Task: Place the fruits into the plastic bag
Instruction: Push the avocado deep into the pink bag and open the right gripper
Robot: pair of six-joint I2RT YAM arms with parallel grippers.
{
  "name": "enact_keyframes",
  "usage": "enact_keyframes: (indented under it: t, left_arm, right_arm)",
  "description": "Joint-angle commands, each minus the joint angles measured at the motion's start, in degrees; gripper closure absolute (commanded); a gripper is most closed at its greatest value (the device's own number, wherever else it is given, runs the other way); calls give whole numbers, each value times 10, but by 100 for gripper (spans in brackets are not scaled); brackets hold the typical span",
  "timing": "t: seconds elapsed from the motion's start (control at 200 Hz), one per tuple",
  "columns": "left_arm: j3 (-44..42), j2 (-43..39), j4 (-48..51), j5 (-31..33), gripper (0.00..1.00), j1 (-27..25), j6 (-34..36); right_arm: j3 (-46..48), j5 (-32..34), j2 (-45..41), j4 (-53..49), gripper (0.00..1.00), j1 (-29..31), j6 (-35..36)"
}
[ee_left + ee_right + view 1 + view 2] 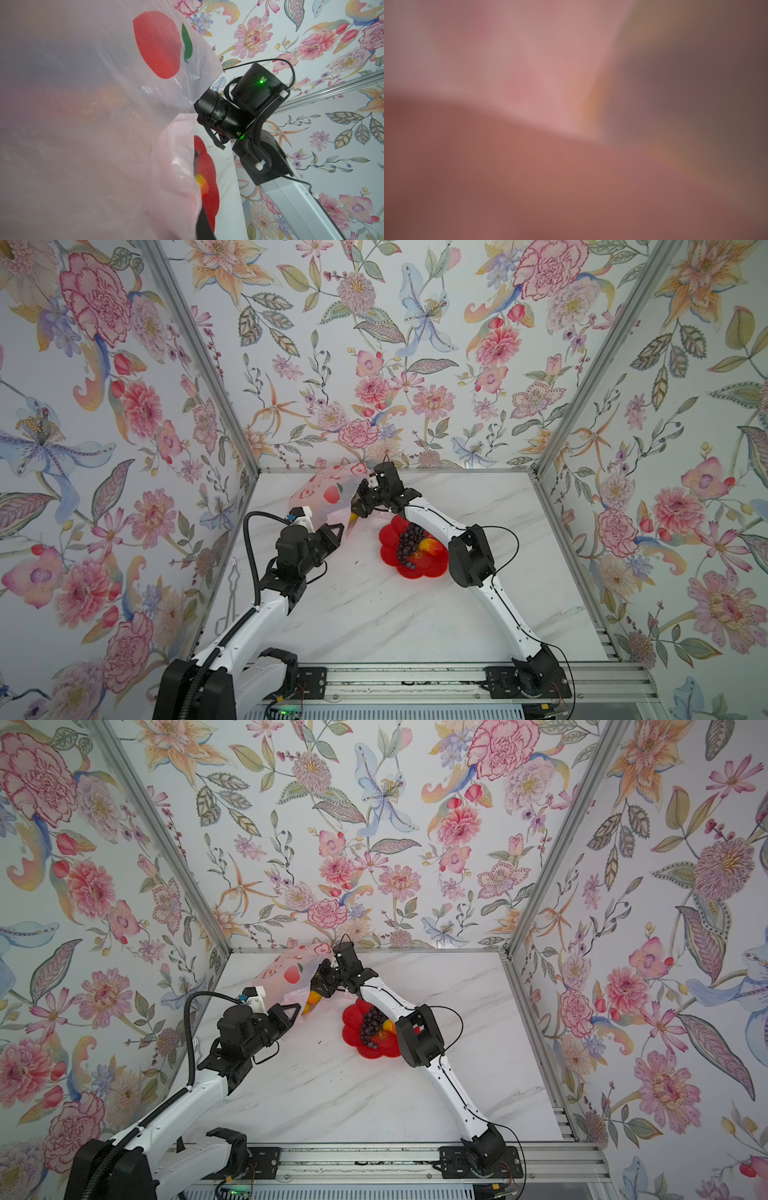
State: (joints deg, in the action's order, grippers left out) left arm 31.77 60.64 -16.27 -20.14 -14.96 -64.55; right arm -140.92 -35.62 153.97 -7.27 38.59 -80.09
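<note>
The plastic bag (pixel 328 493) hangs at the table's back left, its edge clamped in the closed left gripper (pixel 337 531). An orange-yellow fruit (pixel 353 517) shows through its lower mouth. The right gripper (pixel 360 506) reaches in there (jaws hidden; I cannot tell their spread). Just beside the bag, a red flower-shaped dish (pixel 388 531) holds a grape bunch (pixel 406 545) and a yellow-red fruit (pixel 428 546). The marble table (pixel 374 614) gives open room toward its front edge.

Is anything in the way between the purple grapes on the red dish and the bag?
Yes. The right gripper sits at the mouth of the plastic bag, with a yellow-orange fruit just below it. Its arm stretches over the far side of the red dish, beside the grape bunch.
</note>
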Motion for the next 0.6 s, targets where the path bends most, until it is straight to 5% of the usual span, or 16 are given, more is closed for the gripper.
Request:
enact_keyframes:
  t: [0.0, 0.596]
  left_arm:
    - [5, -7, -4, 11, 100, -4, -4]
    - [8, -5, -10, 9, 100, -3, -5]
  right_arm:
    - [-14, -9, -33, -23, 14, -4, 29]
    - [-11, -4, -55, -86, 13, -6, 84]
